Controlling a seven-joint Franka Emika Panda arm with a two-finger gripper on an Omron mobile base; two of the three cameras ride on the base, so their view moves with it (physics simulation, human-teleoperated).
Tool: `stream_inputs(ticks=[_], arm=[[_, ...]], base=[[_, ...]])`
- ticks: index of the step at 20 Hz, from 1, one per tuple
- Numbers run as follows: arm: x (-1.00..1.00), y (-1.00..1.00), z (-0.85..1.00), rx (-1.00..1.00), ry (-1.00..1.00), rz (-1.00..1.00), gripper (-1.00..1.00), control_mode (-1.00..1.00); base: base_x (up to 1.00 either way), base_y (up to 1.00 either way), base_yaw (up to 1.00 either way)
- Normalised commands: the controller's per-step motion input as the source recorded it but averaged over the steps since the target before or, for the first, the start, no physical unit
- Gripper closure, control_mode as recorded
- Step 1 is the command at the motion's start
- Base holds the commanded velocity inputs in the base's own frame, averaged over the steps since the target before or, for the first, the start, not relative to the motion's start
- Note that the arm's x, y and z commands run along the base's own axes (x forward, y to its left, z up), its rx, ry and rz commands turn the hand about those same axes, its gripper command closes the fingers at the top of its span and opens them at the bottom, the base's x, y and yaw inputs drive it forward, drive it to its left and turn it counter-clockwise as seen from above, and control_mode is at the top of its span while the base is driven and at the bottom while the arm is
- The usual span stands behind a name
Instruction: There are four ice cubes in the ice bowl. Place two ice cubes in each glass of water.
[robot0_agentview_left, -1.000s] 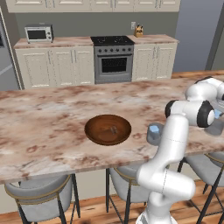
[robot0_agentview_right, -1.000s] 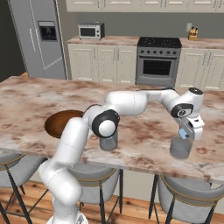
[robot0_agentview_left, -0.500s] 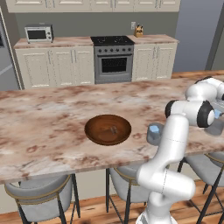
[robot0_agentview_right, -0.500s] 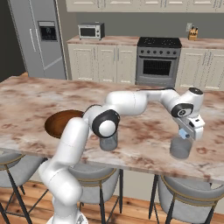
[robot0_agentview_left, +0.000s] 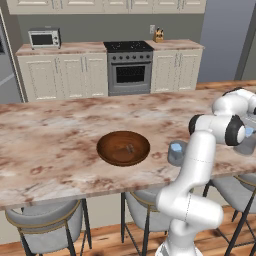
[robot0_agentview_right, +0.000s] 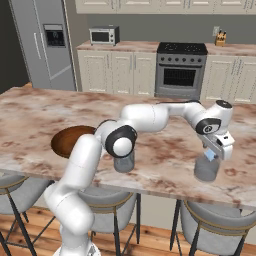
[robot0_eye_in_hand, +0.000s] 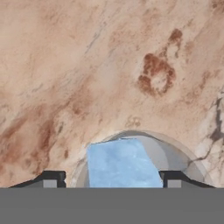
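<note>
- Now parted wider than a second ago: gripper (robot0_eye_in_hand: 107, 177) fingers (robot0_eye_in_hand: 51, 178) stand clear of a pale-blue ice cube (robot0_eye_in_hand: 121, 163), no longer pinching it.
- Cube sits between the tips, right over the far glass (robot0_agentview_right: 206, 168); arm and base otherwise unchanged.
- Second glass (robot0_agentview_left: 176, 153) stands just right of the bowl (robot0_agentview_left: 123, 148) on the marble counter (robot0_agentview_left: 55, 145).
- Inside the bowl, a small shape, too faint to tell.
- No writing readable anywhere.
</note>
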Motion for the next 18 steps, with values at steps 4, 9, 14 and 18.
stream_inputs(ticks=[4,9,14,18], arm=[[0.0,0.0,0.0,0.0,0.0,0.0,-1.0,-1.0],[0.0,0.0,0.0,0.0,0.0,0.0,-1.0,-1.0],[0.0,0.0,0.46,0.02,-0.03,0.0,-1.0,-1.0],[-0.01,0.29,0.91,0.02,-0.09,0.0,-1.0,-1.0]], base=[[0.0,0.0,0.0],[0.0,0.0,0.0],[0.0,0.0,0.0],[0.0,0.0,0.0]])
